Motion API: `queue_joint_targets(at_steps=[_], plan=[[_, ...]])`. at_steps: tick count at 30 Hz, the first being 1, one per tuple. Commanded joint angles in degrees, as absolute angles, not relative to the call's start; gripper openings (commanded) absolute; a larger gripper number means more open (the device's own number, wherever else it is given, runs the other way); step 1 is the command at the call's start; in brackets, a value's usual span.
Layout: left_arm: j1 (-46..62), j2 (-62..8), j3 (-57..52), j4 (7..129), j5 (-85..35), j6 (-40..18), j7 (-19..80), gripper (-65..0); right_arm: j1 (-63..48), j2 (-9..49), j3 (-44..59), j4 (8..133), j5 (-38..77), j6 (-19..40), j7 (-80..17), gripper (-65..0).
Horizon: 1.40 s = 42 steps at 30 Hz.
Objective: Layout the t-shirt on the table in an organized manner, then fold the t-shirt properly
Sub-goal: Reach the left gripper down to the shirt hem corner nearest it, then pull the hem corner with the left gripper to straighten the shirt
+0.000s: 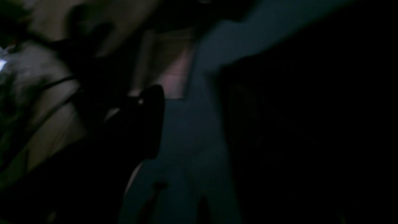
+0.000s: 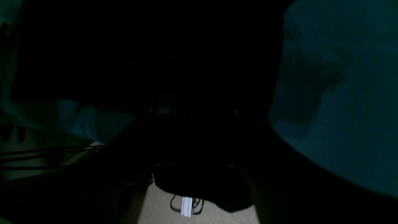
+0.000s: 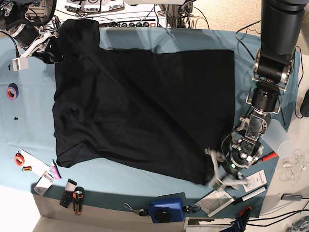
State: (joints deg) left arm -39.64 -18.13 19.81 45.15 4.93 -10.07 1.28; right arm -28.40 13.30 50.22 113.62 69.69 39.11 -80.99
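Left tool (image 3: 216, 170): blurred at t-shirt (image 3: 145, 106) corner, opening indiscernible. Right tool (image 3: 47, 48): at shirt's sleeve edge, grip indiscernible. Shirt spread on counter (image 3: 29, 121).

Left gripper (image 3: 216, 170): my arm low at 5 o'clock, jaws blurred, apparently parted.
Right gripper (image 3: 48, 50): at 10 o'clock, jaw state unclear.

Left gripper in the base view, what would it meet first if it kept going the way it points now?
Likely the t-shirt. The left gripper, blurred, sits at the shirt's near corner and points toward the cloth, so the corner comes first, with the table beneath. Depth is unclear.
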Motion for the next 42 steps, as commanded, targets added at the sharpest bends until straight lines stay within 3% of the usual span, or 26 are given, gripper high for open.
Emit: queue_joint_targets(at_steps=[1,6,11,17,25,33,39,42], plan=[[-41.9,-18.8,19.4,46.0,4.6,-7.4,-0.1,-31.9,-28.6,14.1,50.7,114.4,70.9,39.6,-80.0,-43.1],[-41.9,-18.7,19.4,46.2,2.3,-4.3,6.0,-33.0,-28.6,14.1,50.7,114.4,70.9,39.6,-80.0,-43.1],[-40.9,-19.1,19.3,50.3,-2.7,-3.9,19.5,-47.0,-28.6,14.1,50.7,114.4,70.9,39.7,-80.0,-43.1],[-34.3,-21.5,19.3,69.7,-2.0,2.1,31.7,-65.0,-28.6,14.1,50.7,114.4,69.7,40.0,-80.0,-43.1],[-26.9,-22.4,19.3,94.8,10.9,7.8,57.3,-65.0,-28.6,14.2,50.7,114.4,64.6,40.0,-80.0,-43.1],[-16.4,-22.9,19.2,102.4,14.3,6.5,62.7,-65.0,-28.6,15.0,50.7,114.4,65.8,40.0,-80.0,-43.1],[-5.0,-22.9,19.2,111.7,18.8,6.4,64.5,-65.0,-28.6,16.9,50.7,114.4,84.5,40.0,-80.0,-43.1],[-0.1,-22.9,19.2,116.4,19.9,6.4,64.5,-65.0,-28.7,17.0,50.7,114.4,85.0,40.0,-80.0,-43.1]])
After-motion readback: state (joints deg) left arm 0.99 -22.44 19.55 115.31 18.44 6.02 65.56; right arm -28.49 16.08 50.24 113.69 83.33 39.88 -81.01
